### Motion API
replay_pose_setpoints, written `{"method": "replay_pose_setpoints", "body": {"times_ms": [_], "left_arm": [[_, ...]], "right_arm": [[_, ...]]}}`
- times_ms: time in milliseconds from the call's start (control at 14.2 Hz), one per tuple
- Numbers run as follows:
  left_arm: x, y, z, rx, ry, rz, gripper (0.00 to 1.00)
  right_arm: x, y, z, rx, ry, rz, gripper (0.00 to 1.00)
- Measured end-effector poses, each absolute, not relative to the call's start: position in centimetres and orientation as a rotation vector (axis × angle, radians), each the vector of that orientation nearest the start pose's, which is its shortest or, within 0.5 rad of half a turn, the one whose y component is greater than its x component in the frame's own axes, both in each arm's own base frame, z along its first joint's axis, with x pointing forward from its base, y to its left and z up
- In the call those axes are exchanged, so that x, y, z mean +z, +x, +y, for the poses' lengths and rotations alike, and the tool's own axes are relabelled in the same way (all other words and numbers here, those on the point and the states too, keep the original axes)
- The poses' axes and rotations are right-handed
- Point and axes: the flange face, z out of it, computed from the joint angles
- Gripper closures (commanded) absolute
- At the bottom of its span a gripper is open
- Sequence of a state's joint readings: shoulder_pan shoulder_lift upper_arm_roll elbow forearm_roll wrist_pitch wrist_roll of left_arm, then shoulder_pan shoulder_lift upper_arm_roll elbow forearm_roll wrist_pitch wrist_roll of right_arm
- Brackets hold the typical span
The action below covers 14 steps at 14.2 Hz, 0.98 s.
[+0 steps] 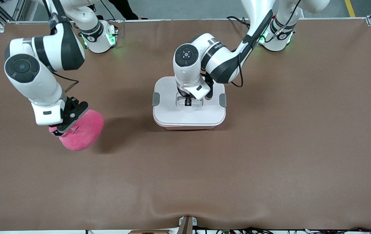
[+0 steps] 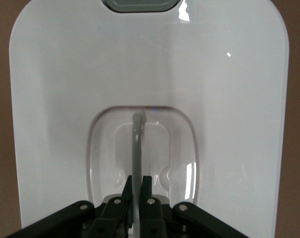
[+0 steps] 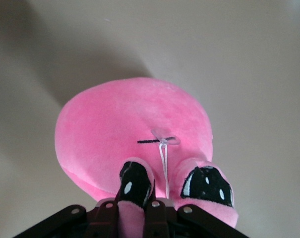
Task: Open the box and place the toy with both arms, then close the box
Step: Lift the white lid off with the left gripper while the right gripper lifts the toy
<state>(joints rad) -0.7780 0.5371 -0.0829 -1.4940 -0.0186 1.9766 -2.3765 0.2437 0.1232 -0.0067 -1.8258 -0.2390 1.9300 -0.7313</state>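
Gripping the thin grey handle point(image 2: 137, 148) in the lid's sunken centre, the left gripper point(image 1: 188, 101) sits down on the box point(image 1: 189, 113), its fingers point(image 2: 146, 191) pinched on either side of the upright handle strip. The white lid point(image 2: 224, 99) is on the pink base, with a grey clip point(image 1: 156, 99) on each side. The box stands mid-table. The right gripper point(image 1: 64, 127) is over the table point(image 1: 270, 146) toward the right arm's end, its fingers clamped on one of the two small stubs on the pink plush toy point(image 1: 83, 130). In the right wrist view the toy point(image 3: 135, 129) hangs from those fingers, dark patches point(image 3: 207, 184) beside them, casting a shadow on the brown surface.
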Motion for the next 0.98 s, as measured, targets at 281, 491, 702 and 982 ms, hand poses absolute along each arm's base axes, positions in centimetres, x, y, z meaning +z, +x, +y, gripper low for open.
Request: {"method": "replay_pose_setpoints", "body": {"times_ms": [281, 491, 702, 982], "left_arm": [[38.0, 45.8, -51.7, 0.082, -2.226, -2.151, 1.00], [39.5, 46.8, -50.1, 0.068, -2.198, -2.175, 1.00], [40.5, 49.3, -46.9, 0.018, -2.150, -2.210, 1.00], [41.1, 52.3, -42.4, 0.018, -2.141, -2.208, 1.00]], "right_arm": [[48.2, 56.4, 16.7, 0.123, -2.707, -1.980, 1.00], [48.3, 55.6, 18.6, 0.177, -2.611, -2.190, 1.00], [48.7, 53.3, 23.1, 0.321, -2.526, -2.441, 1.00], [50.0, 49.1, 30.6, 0.397, -2.376, -2.774, 1.00]]}}
